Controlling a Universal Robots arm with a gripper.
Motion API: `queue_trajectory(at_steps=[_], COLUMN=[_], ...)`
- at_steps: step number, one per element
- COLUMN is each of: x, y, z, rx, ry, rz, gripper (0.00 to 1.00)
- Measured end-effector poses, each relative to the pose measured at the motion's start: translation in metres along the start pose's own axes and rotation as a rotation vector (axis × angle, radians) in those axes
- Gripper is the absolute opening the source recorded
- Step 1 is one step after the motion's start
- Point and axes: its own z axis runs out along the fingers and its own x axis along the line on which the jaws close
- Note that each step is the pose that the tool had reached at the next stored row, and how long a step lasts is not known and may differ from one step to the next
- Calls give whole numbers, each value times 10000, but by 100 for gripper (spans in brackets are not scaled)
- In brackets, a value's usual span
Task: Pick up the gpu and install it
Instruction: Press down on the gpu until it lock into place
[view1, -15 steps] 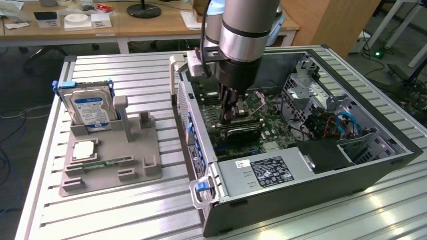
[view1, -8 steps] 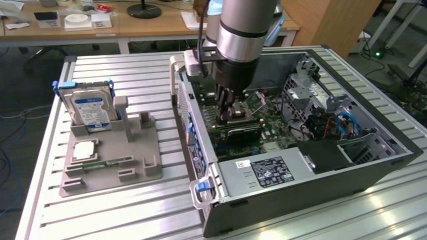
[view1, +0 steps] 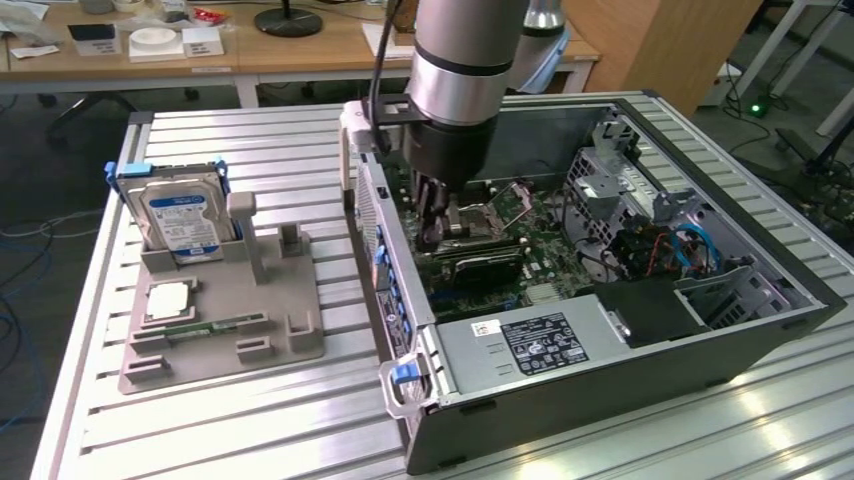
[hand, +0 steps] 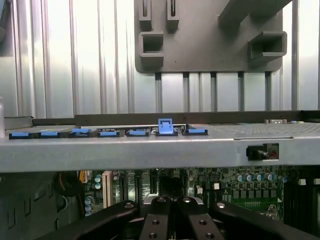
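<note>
My gripper (view1: 430, 243) reaches down into the open computer case (view1: 781, 310), close to the case wall on the exterior view's left. Its fingers are shut, pressed together with no gap in the wrist view (hand: 172, 202). Just below and beside the fingertips, the gpu (view1: 483, 263) shows as a dark flat card with a black cooler, lying low across the green motherboard (view1: 541, 240). I cannot tell whether the fingertips touch the card. In the wrist view the fingers hide it.
A grey parts holder (view1: 220, 310) (hand: 210, 45) lies on the slatted table at the exterior view's left. It carries an upright hard drive (view1: 183, 220), a square chip (view1: 170, 299) and a narrow RAM stick (view1: 214, 327). The power supply (view1: 534, 345) fills the case's near corner. Blue clips (hand: 165, 126) line the case edge.
</note>
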Motion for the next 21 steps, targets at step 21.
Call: queue_trajectory(at_steps=[21], x=[-36], y=[-63], z=[159], rx=[-2], ry=[19], rz=[-115], gripper=[10])
